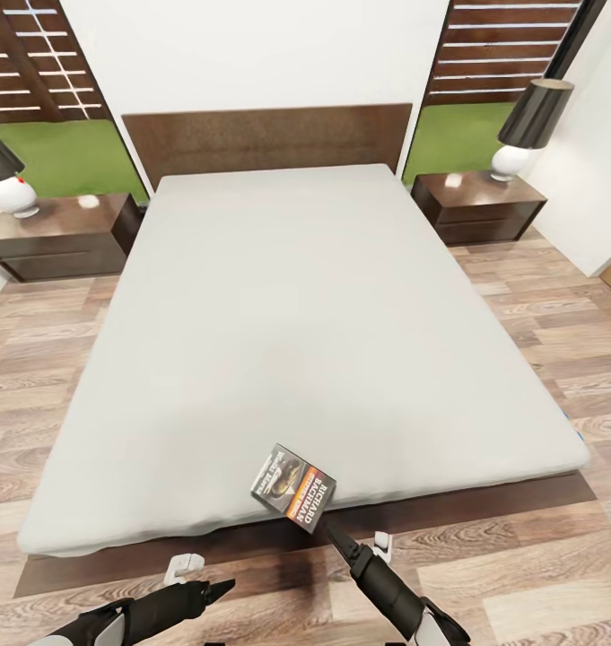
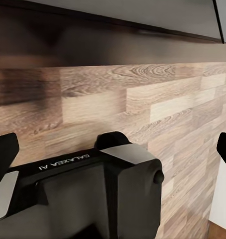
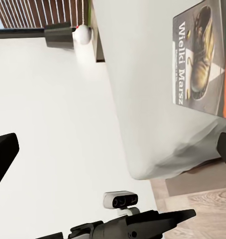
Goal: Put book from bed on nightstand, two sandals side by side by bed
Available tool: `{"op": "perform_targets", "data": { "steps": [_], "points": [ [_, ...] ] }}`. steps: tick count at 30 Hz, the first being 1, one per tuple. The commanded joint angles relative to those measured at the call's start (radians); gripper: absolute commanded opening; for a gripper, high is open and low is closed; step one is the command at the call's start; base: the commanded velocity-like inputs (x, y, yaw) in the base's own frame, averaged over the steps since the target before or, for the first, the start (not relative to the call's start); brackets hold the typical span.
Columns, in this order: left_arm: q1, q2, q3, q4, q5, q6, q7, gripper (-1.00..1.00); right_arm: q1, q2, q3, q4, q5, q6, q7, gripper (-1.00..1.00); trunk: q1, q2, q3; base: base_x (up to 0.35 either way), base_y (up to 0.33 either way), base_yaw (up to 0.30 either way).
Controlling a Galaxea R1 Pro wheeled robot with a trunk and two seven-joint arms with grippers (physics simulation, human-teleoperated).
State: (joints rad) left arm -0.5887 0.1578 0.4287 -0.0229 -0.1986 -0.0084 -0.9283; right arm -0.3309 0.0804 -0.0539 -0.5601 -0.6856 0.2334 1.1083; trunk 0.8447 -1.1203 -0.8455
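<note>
- Nearest to me, at the foot of the bed, both my arms reach forward low over the wood-plank floor [image 1: 63, 359].
- Right gripper [image 1: 327, 529]: its dark tip points up at the book [image 1: 293, 489] and sits just at the book's near edge. In the right wrist view the two fingertips [image 3: 3, 154] stand wide apart with nothing between them, so this gripper is wide open and holds nothing.
- That book sits tilted on the pale mattress close to the foot edge of the bed [image 1: 323, 305], a little right of the middle. Its dark cover has an orange band and the white letters "RICHARD BACHMAN".
- Left gripper [image 1: 217, 589]: it hangs over the floor just short of the bed's dark frame, well left of the book. The left wrist view shows its fingertips [image 2: 3, 154] spread wide with only floor between them, so it is open and empty too.
- A dark brown nightstand [image 1: 58, 235] stands on each side of the headboard [image 1: 265, 135]; the right nightstand [image 1: 477, 208] is touching nothing of mine. Each carries a lamp [image 1: 529, 126] with a black shade and white base.
- A small speck of blue [image 1: 580, 437] shows at the mattress's right edge; I cannot tell what it is.
</note>
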Motion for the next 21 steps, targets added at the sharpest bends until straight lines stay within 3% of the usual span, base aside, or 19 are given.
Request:
{"op": "perform_targets", "data": {
  "steps": [1,21],
  "points": [
    [0.000,0.000,0.008,0.000,-0.010,-0.001,-0.003,1.00,0.000,0.001,-0.004,0.000,-0.002,0.010,0.004,1.00,0.004,-0.008,-0.004,0.000,0.000,0.000],
    [0.000,-0.001,0.008,0.000,-0.010,-0.001,-0.003,1.00,0.000,0.001,-0.004,0.000,-0.002,0.010,0.004,1.00,0.081,-0.148,-0.066,0.000,0.000,0.000]
  ]
}}
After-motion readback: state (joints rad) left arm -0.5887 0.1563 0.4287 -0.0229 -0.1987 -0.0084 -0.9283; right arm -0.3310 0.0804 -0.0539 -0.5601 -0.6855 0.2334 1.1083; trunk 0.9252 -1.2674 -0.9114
